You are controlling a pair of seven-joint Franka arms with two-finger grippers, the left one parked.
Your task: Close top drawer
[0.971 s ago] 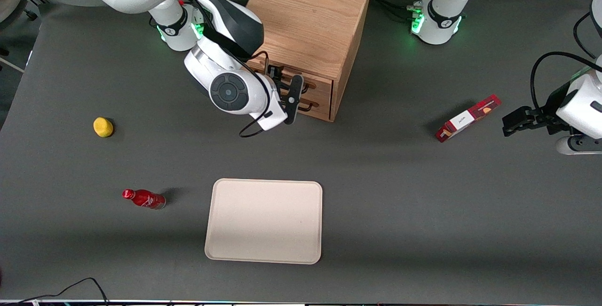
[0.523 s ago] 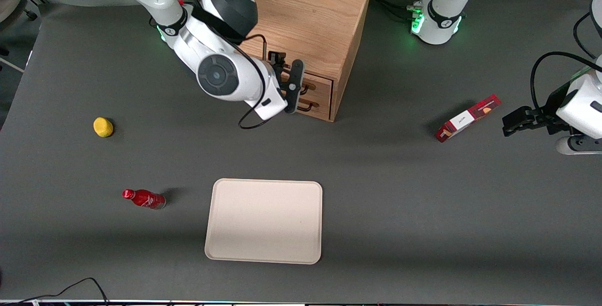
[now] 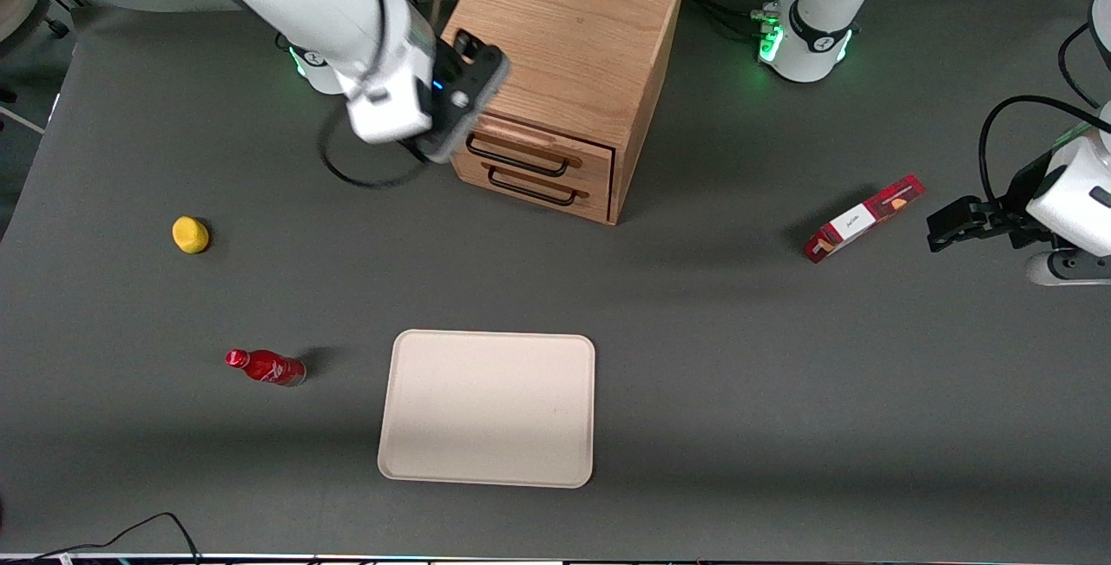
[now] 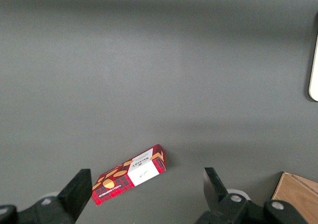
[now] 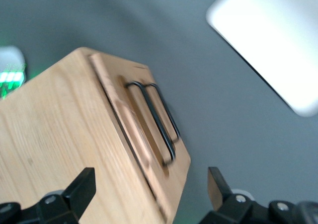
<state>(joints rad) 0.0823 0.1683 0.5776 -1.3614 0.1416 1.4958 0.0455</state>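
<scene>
The wooden cabinet [image 3: 573,36] stands at the back of the table. The top drawer [image 3: 542,145] has its black wire handle [image 3: 519,159] under a wooden lip, and its front sits level with the lower drawer [image 3: 538,192]. My right gripper [image 3: 464,92] is open and empty. It hovers above the cabinet's top front corner at the working arm's end and touches nothing. The right wrist view looks down on the cabinet top [image 5: 54,134], the top drawer's handle [image 5: 148,115] and the lower handle [image 5: 168,118], with the gripper [image 5: 149,189] held wide above them.
A cream tray [image 3: 486,409] lies nearer the front camera, also in the right wrist view [image 5: 268,40]. A red bottle [image 3: 266,366] and a yellow lemon [image 3: 190,234] lie toward the working arm's end. A red box [image 3: 862,218] lies toward the parked arm's end.
My gripper has pulled off the drawer fronts and risen to the cabinet's top corner. Both black handles, covered before, now show in full.
</scene>
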